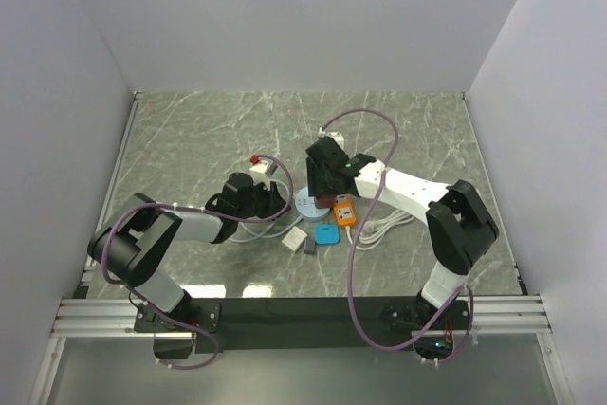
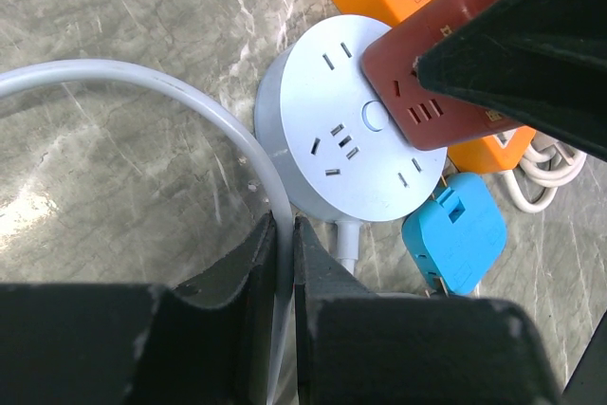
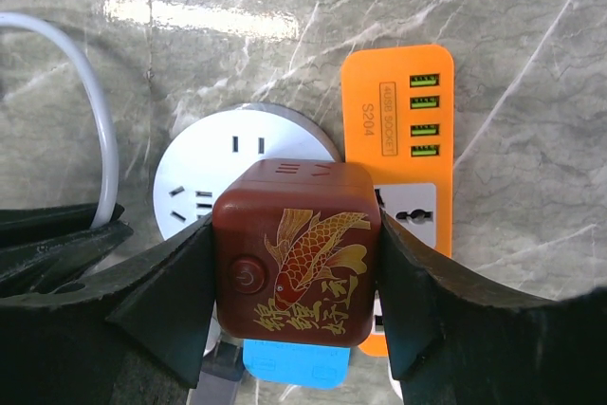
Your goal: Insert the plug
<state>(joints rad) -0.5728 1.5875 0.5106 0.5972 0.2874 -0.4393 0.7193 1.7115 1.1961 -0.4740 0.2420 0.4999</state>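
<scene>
Logged left gripper (image 2: 285,234) pinched tight on smooth white cable (image 2: 142,78). Found right gripper (image 3: 296,244) clamping glossy maroon plug (image 3: 294,277), near-cubic, rounded corners, gold carp face turned up at wrist camera, tilted over matte white round socket disc (image 2: 322,139). Noted flat orange strip (image 3: 398,120) just beside.

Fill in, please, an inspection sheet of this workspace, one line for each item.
Surface: grey-green marbled table.
Job's things: red cube plug over the round white socket; seated or not, cannot tell.
Clutter: orange USB strip, blue adapter, white block and grey block near the socket.
Grippers: left gripper shut on the white cable; right gripper shut on the red cube plug.
Cables: white cable curves past the socket; purple arm cables loop over the table.
Surroundings: plain white walls; metal rails and a dark beam edge the table, grey floor in front.
</scene>
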